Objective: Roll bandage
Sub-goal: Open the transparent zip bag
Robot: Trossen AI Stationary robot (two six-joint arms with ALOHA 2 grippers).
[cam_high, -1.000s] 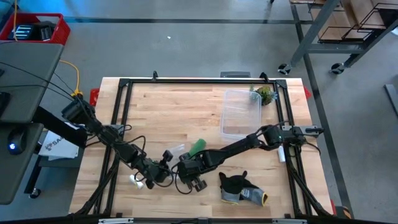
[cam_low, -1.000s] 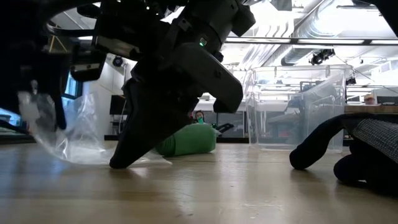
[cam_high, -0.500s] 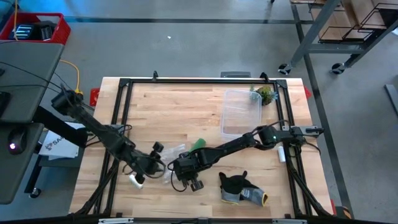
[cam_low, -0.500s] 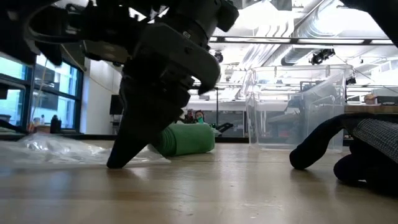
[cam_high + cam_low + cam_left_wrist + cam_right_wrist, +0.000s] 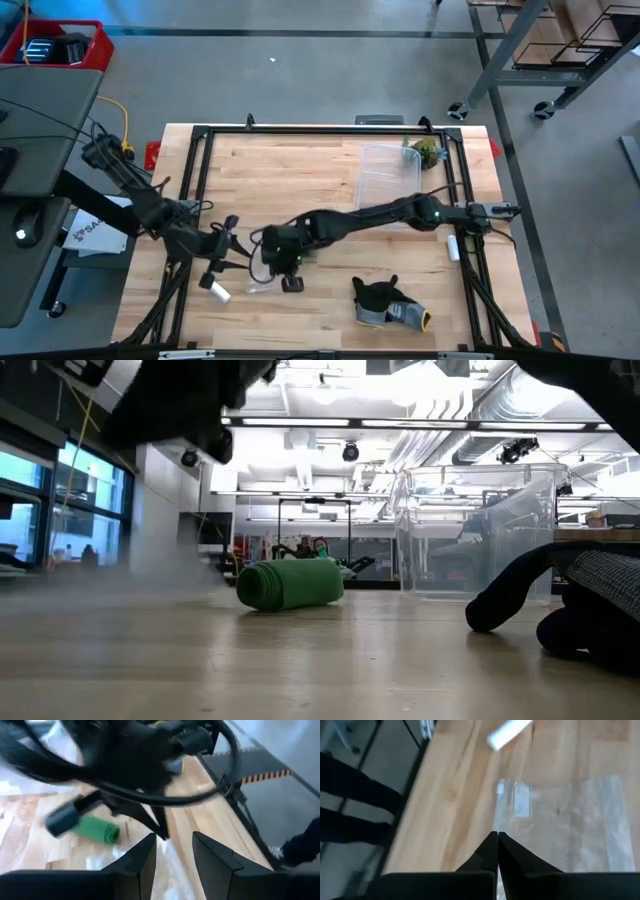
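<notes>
The bandage is a compact green roll (image 5: 290, 583) lying on its side on the wooden table; it also shows in the left wrist view (image 5: 95, 829). In the high view my right arm hides it. My right gripper (image 5: 290, 282) hangs shut above a flat clear plastic bag (image 5: 570, 815), just left of the roll and touching nothing. My left gripper (image 5: 175, 851) is open and empty, raised near the table's left side (image 5: 226, 240), with the roll some way ahead of it.
A small white cylinder (image 5: 218, 291) lies near the front left. A dark grey glove (image 5: 390, 303) lies at the front right and a clear plastic box (image 5: 388, 182) stands at the back right. A black frame (image 5: 200, 132) rims the table.
Both grippers have risen off the table. My right one, whose shut tips stood on the wood by the roll, has lifted and gone toward the table's left. My left one has drawn back to the left; the clear bag it held raised has fallen flat. The roll has stayed put.
</notes>
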